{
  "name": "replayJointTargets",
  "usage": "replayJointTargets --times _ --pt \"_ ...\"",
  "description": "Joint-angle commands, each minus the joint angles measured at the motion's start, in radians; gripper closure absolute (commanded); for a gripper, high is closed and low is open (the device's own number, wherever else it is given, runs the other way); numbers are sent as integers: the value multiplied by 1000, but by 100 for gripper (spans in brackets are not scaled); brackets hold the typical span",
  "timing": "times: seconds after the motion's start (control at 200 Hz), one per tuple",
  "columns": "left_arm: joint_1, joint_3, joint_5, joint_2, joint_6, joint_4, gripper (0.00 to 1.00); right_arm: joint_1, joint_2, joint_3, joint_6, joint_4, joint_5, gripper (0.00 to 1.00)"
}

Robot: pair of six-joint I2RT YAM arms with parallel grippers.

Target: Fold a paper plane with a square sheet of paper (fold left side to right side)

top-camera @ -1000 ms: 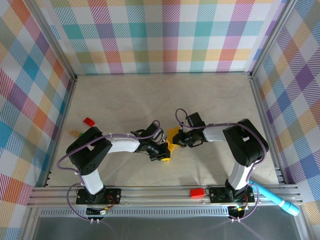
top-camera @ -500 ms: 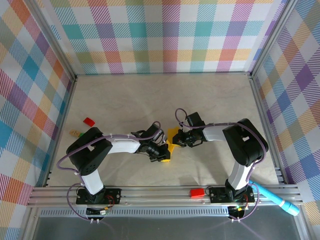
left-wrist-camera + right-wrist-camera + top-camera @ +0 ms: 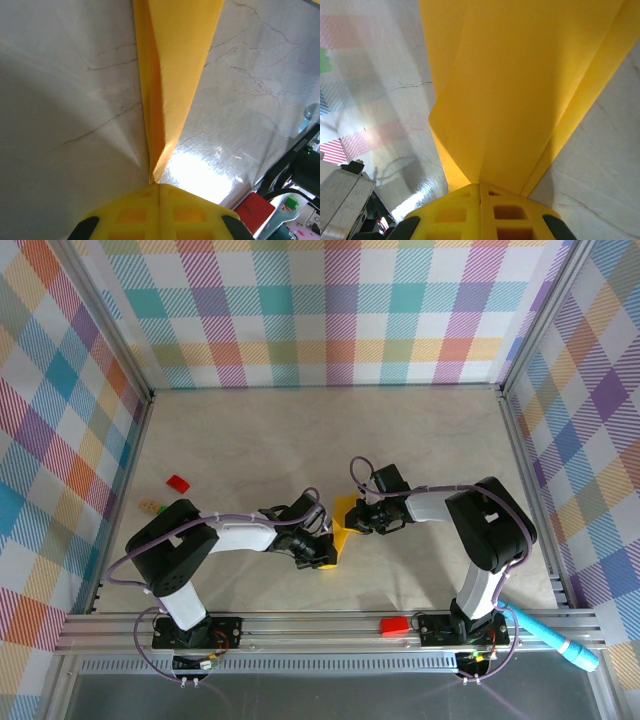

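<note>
In mid-frame we see our left gripper [image 3: 320, 551] and right gripper [image 3: 361, 520] meeting the folded yellow paper [image 3: 344, 531] from either side. One red block [image 3: 178, 482] lies at left, another [image 3: 394, 625] on the bottom rail, and a light blue pen [image 3: 555, 640] at lower right.

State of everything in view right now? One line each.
paper: folded, creased, pinched by both grippers
left gripper: shut on the paper
right gripper: shut on the paper
near red block: lying loose
left red block: lying loose
blue pen: lying loose
</note>
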Motion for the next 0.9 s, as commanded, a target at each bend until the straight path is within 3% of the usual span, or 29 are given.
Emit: replayJointTargets --times 0.0,0.305,0.6,0.895 --pt "-21 -33 -1 -38 1 -90 100 9 66 -36 -19 -153 158 100" --pt "19 38 62 -121 2 -27 100 8 54 -31 -19 -154 145 100" --pt "64 170 78 48 89 -55 100 9 57 -28 -11 -145 136 100" --pt "66 191 87 127 92 -14 100 10 62 -32 -10 -145 142 100"
